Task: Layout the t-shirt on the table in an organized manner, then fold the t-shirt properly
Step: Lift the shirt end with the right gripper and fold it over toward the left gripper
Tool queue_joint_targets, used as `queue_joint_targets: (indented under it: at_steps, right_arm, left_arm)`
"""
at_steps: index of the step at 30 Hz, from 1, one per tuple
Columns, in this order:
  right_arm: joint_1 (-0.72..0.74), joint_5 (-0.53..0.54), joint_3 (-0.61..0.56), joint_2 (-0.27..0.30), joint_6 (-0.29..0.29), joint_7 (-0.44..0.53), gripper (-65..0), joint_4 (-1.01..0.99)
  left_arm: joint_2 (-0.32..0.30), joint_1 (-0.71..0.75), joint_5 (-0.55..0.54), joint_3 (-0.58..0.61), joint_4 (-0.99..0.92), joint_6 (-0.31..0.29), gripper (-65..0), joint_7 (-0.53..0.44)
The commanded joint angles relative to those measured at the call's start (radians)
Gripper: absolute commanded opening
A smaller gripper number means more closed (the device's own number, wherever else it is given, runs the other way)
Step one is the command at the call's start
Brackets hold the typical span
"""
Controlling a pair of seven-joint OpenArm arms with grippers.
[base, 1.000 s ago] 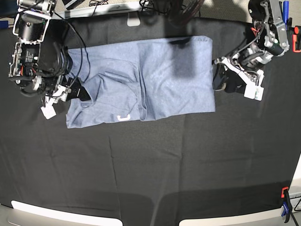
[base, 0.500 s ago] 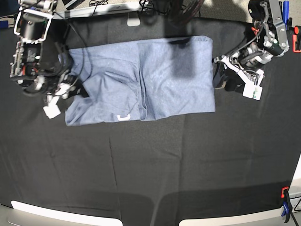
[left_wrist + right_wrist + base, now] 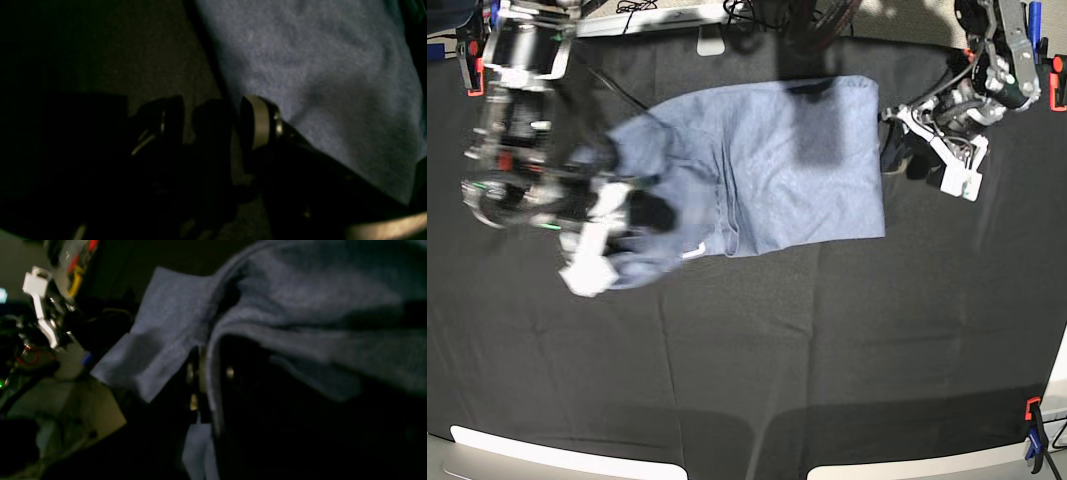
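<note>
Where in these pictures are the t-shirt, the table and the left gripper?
t-shirt (image 3: 767,170): base view, flat middle of the cloth.
table (image 3: 757,340): base view, bare black cloth near the shirt.
left gripper (image 3: 213,125): left wrist view, midway between the open jaws.

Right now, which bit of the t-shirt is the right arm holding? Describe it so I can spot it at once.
Start at the table, a wide black cloth, and find the blue-grey t-shirt across its far half. Follow the shirt to its end on the base view's left, where the right gripper is shut on a bunched, lifted edge. Unlike the flat, smooth end beside the open left gripper, this end is crumpled and raised.
</note>
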Motion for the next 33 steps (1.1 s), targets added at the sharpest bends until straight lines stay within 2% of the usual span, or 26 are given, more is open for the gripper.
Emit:
queue_joint_targets:
  at_steps: [1, 6, 11, 14, 16, 18, 21, 23, 26, 29, 33]
  right_arm:
    - [0.016, 0.013, -0.032, -0.021, -0.002, 0.021, -65.0, 0.031]
    - [0.022, -0.158, -0.178, -0.161, -0.065, 0.091, -65.0, 0.046]
    - [0.022, -0.388, -0.282, -0.295, -0.114, 0.192, -65.0, 0.045]
    - [0.021, -0.5, -0.34, -0.348, -0.15, 0.271, -65.0, 0.036]
    - [0.022, -0.566, -0.377, -0.348, -0.174, 0.312, -65.0, 0.016]
    - [0.021, -0.567, -0.431, -0.348, -0.177, 0.362, -65.0, -0.012]
    - [0.022, -0.565, -0.495, -0.348, -0.177, 0.427, -45.6, -0.04]
    - [0.021, -0.546, -0.539, -0.348, -0.177, 0.476, -36.5, -0.043]
    - [0.022, -0.414, -0.594, -0.348, -0.177, 0.524, -35.2, -0.043]
    - [0.026, -0.262, -0.617, -0.348, -0.171, 0.526, -35.3, -0.043]
    - [0.043, -0.136, -0.617, -0.348, -0.095, 0.468, -35.3, -0.041]
  left_arm:
    - [-0.006, 0.001, -0.02, -0.002, 0.02, -0.008, -39.7, -0.022]
    - [-0.007, 0.009, -0.02, -0.002, 0.02, -0.008, -39.7, -0.006]
    - [-0.018, 0.037, -0.05, -0.002, 0.02, -0.008, -39.7, -0.003]
    - [-0.032, 0.056, -0.084, -0.002, 0.02, -0.009, -39.7, -0.003]
    - [-0.04, 0.064, -0.084, -0.002, 0.02, -0.008, -39.7, 0.0]
    - [-0.046, 0.074, -0.084, -0.002, 0.02, -0.009, -39.7, 0.0]
    - [-0.054, 0.087, -0.088, -0.002, 0.02, -0.009, -39.7, 0.0]
    - [-0.06, 0.089, -0.087, -0.002, 0.02, -0.008, -39.7, 0.009]
    - [-0.059, 0.089, -0.088, -0.002, 0.02, -0.008, -39.7, 0.015]
    - [-0.059, 0.089, -0.087, -0.002, 0.02, -0.009, -39.7, 0.015]
    - [-0.059, 0.089, -0.088, -0.013, 0.02, -0.008, -39.7, 0.014]
